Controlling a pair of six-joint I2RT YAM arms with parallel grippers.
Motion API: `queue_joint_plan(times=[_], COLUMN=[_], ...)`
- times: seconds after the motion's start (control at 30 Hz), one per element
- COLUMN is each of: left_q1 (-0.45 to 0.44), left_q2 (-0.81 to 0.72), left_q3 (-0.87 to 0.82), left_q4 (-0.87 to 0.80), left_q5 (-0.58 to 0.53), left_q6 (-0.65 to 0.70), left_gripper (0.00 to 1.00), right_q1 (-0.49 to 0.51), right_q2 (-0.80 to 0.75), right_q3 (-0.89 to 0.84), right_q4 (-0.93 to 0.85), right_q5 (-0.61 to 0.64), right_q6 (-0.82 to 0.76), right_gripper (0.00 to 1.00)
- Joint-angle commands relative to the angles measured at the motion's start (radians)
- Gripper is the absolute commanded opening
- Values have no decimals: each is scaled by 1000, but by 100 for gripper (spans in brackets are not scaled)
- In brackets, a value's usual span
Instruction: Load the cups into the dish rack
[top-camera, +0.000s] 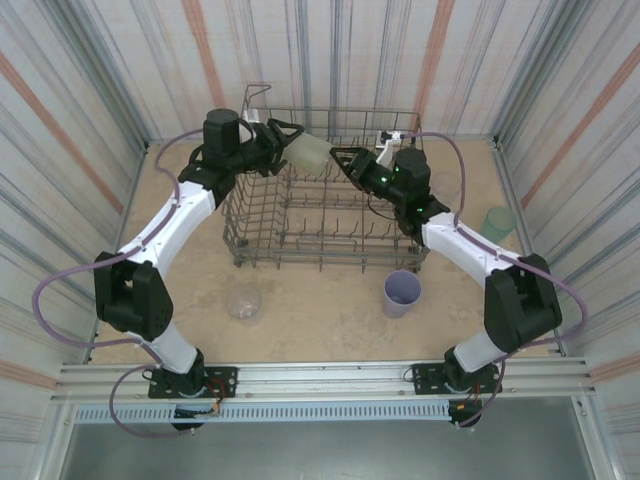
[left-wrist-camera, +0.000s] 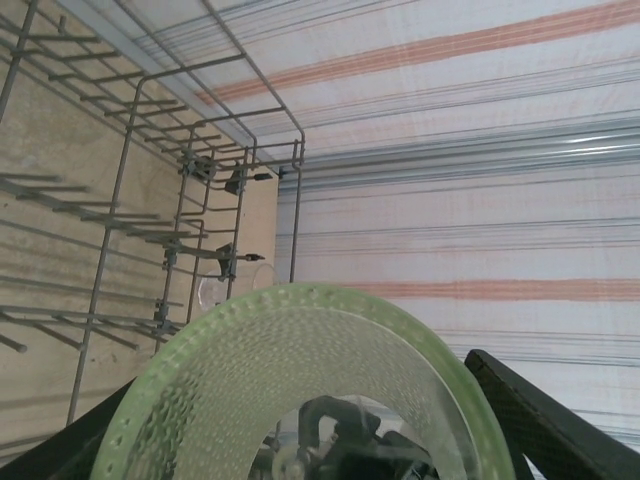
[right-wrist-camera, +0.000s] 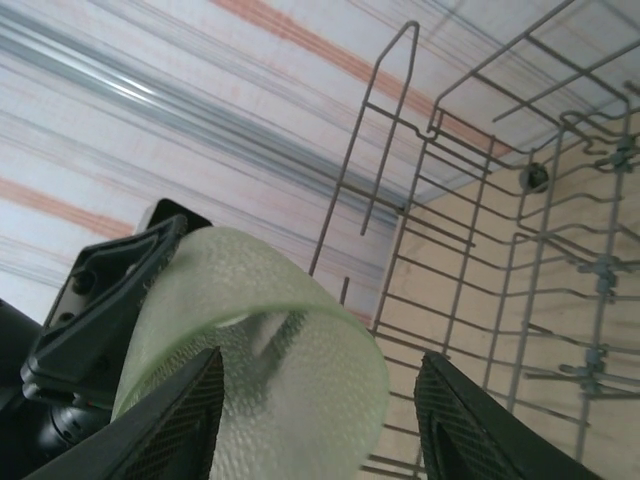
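1. Nearest me, the two arms are bolted to the near rail. Both reach out over the dish rack (top-camera: 300, 255), so the cup between them is carried through the air rather than dragged across the tines.
2. Far left, a clear tumbler (top-camera: 243, 300) stands on the table in front of the rack, not yet loaded.
3. Next comes the left gripper (top-camera: 298, 148). It is clamped on a pale green tumbler (top-camera: 313, 152), and in the right wrist view one of its black pads lies flat against the tumbler's textured wall.
4. That tumbler lies on its side in mid-air above the far half of the rack, between the two claws. I see no cup in the rack yet.
5. The right gripper (top-camera: 340, 163) faces it with its jaws apart, straddling the tumbler's other end with a clear gap on one side. I judge this to be a hand-over, with the left claw bearing the weight so that it can turn the tumbler mouth-down.
6. Further right, a lavender cup (top-camera: 402, 292) sits on the table just in front of the rack's near right corner.
7. Rightmost, a teal cup (top-camera: 498, 222) stands by the side wall, well apart from the rack. Both of these cups are waiting their turn.
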Motion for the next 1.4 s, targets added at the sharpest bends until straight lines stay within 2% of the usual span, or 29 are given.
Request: queue_joint_plan(times=[0.0,0.07,0.37,0.4,0.5,0.63,1.1,1.37], left_q1=[-1,-2,-3,-4,-9,-17,-69,-105], left_q2=[-24,-14,68,78,107,143,296,383], left_q3=[66,82,221,238,282,325,535,586], left_q4=[-48,-69,-198,-214,-255,-291,-458,-478], left_q5=[-30,-43,-92,-99,-125,-168,-382,-462], left_q6=[85,110,253,270,324,401,727,831], left_gripper=[24,24,23,23,23,21,22,21], right_q1=[-18,-22,-23,-22,-22,-24,-33,-51], right_q2=[-104,-158,-380,-399,-447,-508,-752,-810], right_q3=[-39,-57,-88,-89,-99,-134,-256,-260], right_q4=[-150,-215,-521,-552,-619,-646,-749,-799], right_q5=[24,39,100,104,115,128,200,211], right_q6=[-85,-118,-258,-267,-283,-280,-265,-283], right_gripper=[56,61,68,73,80,98,99,99])
